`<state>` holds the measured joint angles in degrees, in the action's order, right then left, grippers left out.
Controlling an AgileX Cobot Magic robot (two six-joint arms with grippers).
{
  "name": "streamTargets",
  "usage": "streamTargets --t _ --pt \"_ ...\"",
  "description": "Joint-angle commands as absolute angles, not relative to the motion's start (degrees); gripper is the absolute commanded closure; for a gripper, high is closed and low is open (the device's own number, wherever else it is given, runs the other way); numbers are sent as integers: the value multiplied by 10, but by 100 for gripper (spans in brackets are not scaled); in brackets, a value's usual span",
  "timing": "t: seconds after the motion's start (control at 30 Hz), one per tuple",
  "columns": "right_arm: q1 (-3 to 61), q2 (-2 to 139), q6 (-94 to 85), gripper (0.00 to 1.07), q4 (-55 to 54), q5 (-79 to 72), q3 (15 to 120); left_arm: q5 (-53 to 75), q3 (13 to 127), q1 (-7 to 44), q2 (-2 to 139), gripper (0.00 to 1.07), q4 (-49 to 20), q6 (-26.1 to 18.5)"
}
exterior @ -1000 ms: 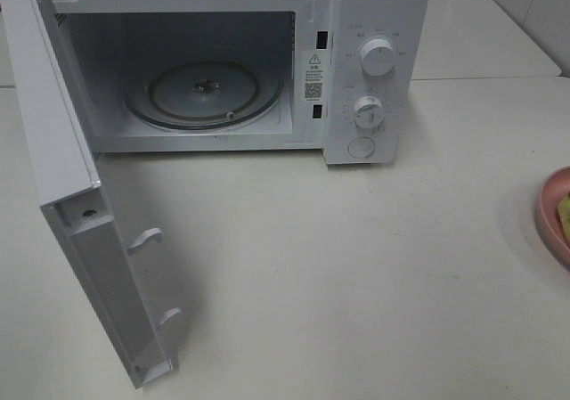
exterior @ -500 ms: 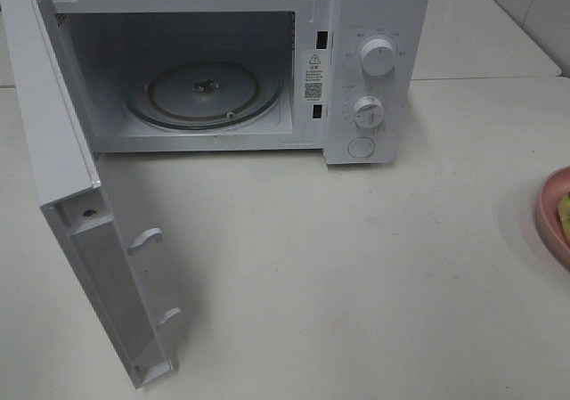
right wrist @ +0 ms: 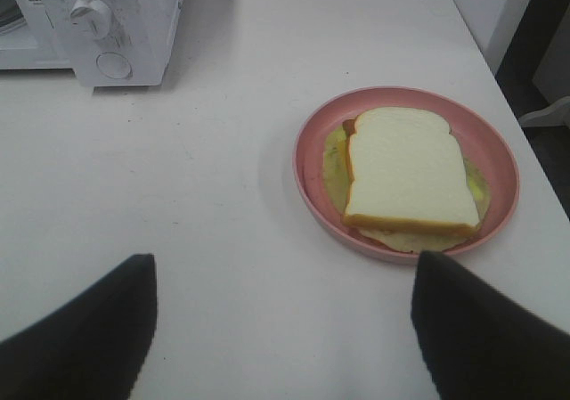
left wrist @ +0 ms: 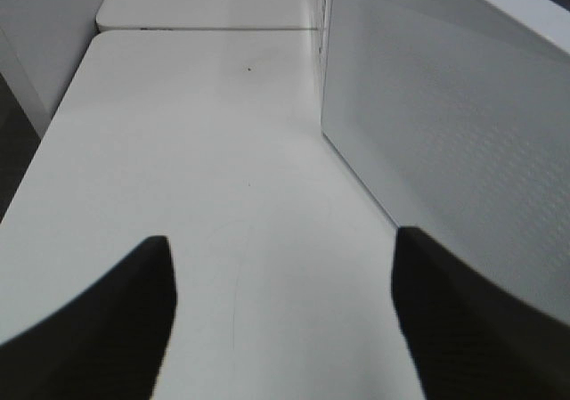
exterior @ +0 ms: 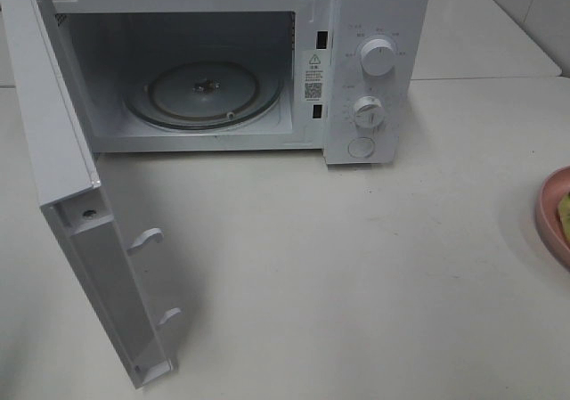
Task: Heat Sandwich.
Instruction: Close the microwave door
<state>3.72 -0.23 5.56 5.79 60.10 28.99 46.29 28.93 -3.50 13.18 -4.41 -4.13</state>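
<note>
The sandwich [right wrist: 410, 173], white bread on top with pale lettuce at its edges, lies on a round pink plate [right wrist: 307, 164] on the white table. My right gripper [right wrist: 280, 329] hovers short of the plate, open, its dark fingertips [right wrist: 89, 329] wide apart with nothing between them. In the exterior high view only a sliver of the plate [exterior: 554, 213] and sandwich [exterior: 565, 215] shows at the right edge. My left gripper [left wrist: 280, 329] is open over bare table beside the white microwave door [left wrist: 445, 151], holding nothing. Neither arm appears in the exterior high view.
The white microwave [exterior: 374, 70] stands at the back with its door [exterior: 80, 240] swung wide open to the left. Its glass turntable [exterior: 203, 93] holds nothing. Two knobs [exterior: 378, 59] and a button are on its right panel. A table edge [right wrist: 525, 151] runs just right of the plate.
</note>
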Motion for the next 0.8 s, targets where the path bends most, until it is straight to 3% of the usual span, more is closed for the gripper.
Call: streamTargets --t 0.03,0.07,0.1,0.23,0.43,0.67,0.8 --pt "33 -17 49 31 57 595 289 398 269 -37 157 67 -50 -39" --pt "33 -17 49 31 57 595 289 367 254 -37 176 78 -50 -39" --pt "33 -17 49 31 57 595 289 367 254 -37 176 78 -50 -39" --pt "33 -17 49 31 57 595 289 275 218 -37 230 105 -50 -39" --pt "33 -17 49 31 57 595 289 148 183 -37 296 107 -50 -39" --pt "33 -17 49 31 57 595 289 -112 133 -37 415 107 -41 -39" --pt "33 -17 49 31 57 595 289 -171 133 -37 464 107 -41 -39"
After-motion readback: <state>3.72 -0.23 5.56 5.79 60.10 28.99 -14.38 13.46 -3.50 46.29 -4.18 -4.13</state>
